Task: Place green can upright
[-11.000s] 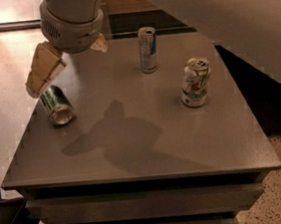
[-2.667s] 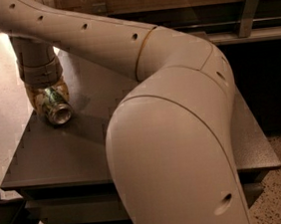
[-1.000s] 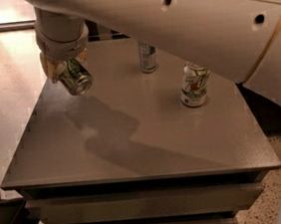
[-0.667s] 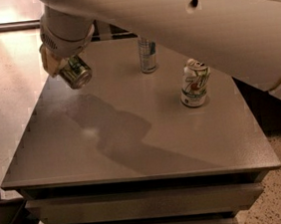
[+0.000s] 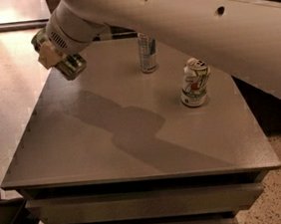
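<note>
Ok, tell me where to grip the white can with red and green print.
Grip the white can mid-body from the front: it stands upright, its round wall unblocked there. The hand, over the table's far-left corner, holds the green can.

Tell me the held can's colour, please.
Dark green can, in the gripper above the table's far left; camera view.

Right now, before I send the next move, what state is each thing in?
Gripper: above the table's back left corner, fingers closed on the green can.
Green can: held in the air, tilted, not upright.
Blue-and-silver can: standing upright at the back of the table.
White can: standing upright on the right side.
</note>
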Controlling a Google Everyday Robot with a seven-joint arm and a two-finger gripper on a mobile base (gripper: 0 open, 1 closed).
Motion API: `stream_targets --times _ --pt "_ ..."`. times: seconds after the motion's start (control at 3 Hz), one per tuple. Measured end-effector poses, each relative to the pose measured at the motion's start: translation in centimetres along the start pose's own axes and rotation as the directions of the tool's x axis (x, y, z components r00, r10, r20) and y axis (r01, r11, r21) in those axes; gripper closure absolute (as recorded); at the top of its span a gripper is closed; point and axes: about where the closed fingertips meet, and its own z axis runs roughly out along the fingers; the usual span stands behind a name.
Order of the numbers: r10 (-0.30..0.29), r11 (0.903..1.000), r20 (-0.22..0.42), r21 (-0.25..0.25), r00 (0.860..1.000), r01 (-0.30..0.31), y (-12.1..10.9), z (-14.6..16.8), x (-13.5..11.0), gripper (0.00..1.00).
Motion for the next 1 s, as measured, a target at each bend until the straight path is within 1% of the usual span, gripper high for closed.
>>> stream_targets --times 0.33,0.67,1.0 --pt "-0.017 0.9996 0.087 -0.023 0.996 0.019 0.4 0.8 -0.5 1.00" --pt "-0.014 0.9994 0.154 -0.029 0.988 0.019 0.9 1.4 -0.2 1.00" --pt "0.003 0.9993 0.201 -0.037 0.980 0.004 1.5 2.6 0.4 1.00"
